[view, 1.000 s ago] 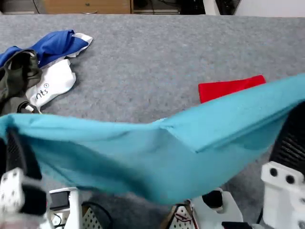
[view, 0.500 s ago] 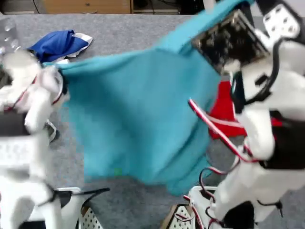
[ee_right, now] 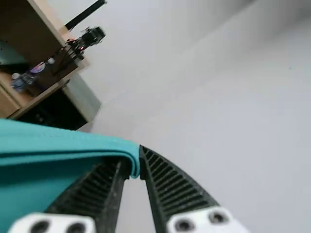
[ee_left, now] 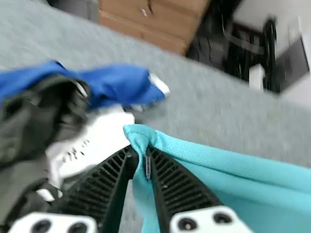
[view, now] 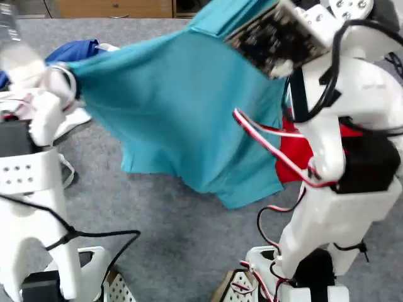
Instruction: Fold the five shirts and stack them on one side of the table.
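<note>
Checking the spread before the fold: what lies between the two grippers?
The teal shirt, stretched between them over the grey table in the high view. The left gripper pinches one corner, the right gripper another edge, per the wrist views.

robot lab: felt table (view: 189, 251), wooden drawers (ee_left: 150, 22)

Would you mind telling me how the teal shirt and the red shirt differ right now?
The teal shirt hangs spread in the air, pinched by the left gripper and right gripper; the red shirt lies on the table, ungripped. The teal shirt shows nearly whole; the red shirt is mostly hidden behind it and an arm. Both are plain-coloured.
</note>
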### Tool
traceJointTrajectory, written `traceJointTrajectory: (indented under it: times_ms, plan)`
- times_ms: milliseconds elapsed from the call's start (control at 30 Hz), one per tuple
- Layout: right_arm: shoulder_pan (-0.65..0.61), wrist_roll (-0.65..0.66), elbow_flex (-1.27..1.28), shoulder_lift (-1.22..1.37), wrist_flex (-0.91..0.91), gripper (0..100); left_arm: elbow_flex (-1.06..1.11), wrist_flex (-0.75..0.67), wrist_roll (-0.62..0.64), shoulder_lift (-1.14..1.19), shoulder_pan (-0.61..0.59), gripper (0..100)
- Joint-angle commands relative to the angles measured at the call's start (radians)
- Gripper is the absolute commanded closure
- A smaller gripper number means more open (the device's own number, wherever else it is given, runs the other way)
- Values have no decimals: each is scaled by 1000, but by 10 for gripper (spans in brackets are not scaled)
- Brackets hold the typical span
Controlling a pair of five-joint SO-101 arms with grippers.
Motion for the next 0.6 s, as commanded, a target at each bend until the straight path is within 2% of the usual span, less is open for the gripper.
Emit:
traceJointTrajectory:
  times_ms: [0, 233, 400, 567]
  plan:
    - [-39, 107, -90, -35, -31, 995, -193, 84, 12, -4, -72, 982]
    - [-71, 222, -131, -105, -31, 995, -384, 285, -14, -4, -83, 982]
    - [-71, 235, -127, -177, -18, 995, -479, 420, -55, -5, -83, 982]
    - [-71, 235, -125, -229, 69, 995, -598, 529, -57, -5, -83, 982]
